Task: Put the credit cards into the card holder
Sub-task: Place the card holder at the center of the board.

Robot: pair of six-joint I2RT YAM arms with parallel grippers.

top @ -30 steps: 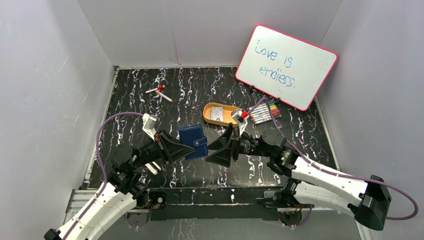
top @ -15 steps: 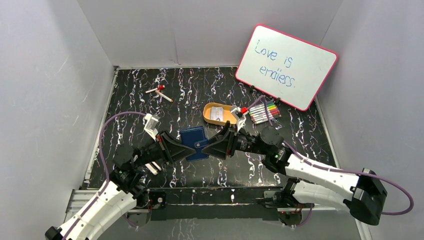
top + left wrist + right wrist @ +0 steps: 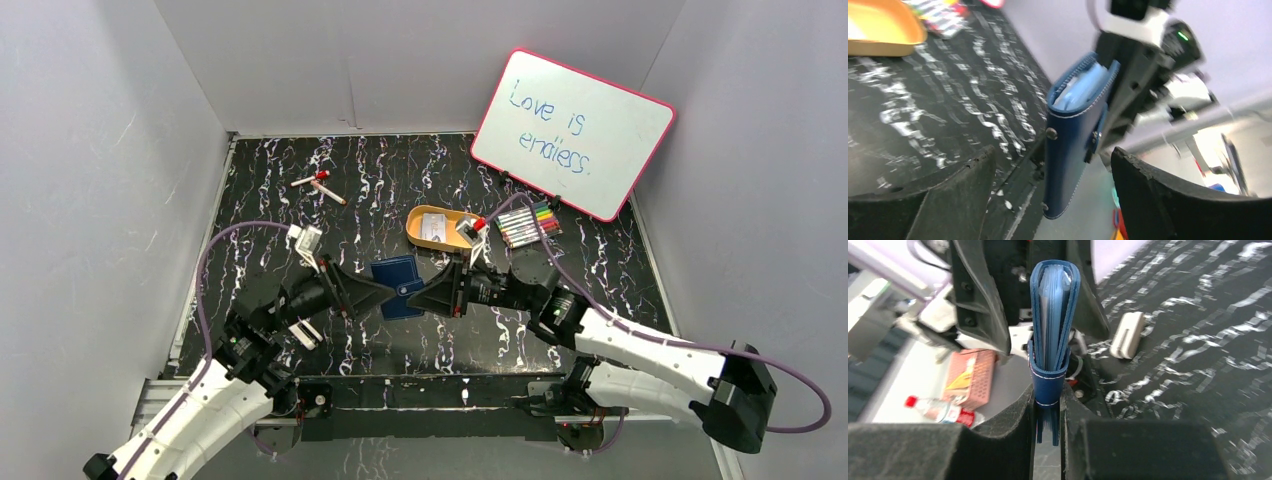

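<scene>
The navy card holder [image 3: 397, 271] is held up on edge off the black mat, folded, with clear sleeves showing at its top [image 3: 1050, 315]. My right gripper [image 3: 1048, 402] is shut on its lower edge, both pads pressed against the covers. My left gripper [image 3: 1053, 152] faces it from the other side, open, its fingers [image 3: 963, 195] standing apart from the card holder [image 3: 1070, 145]. In the top view the two grippers meet nose to nose, left [image 3: 380, 291] and right [image 3: 428, 294]. One pale credit card [image 3: 431, 227] lies in the orange tray [image 3: 415, 236].
A pink-rimmed whiteboard [image 3: 572, 133] leans at the back right with a pack of coloured markers [image 3: 530, 222] in front of it. A red-capped marker [image 3: 320, 186] lies at the back left. Grey walls close in three sides.
My left gripper has opened and let go of the card holder. My right gripper has moved in from the right and shut on it; the holder now stands on edge.
</scene>
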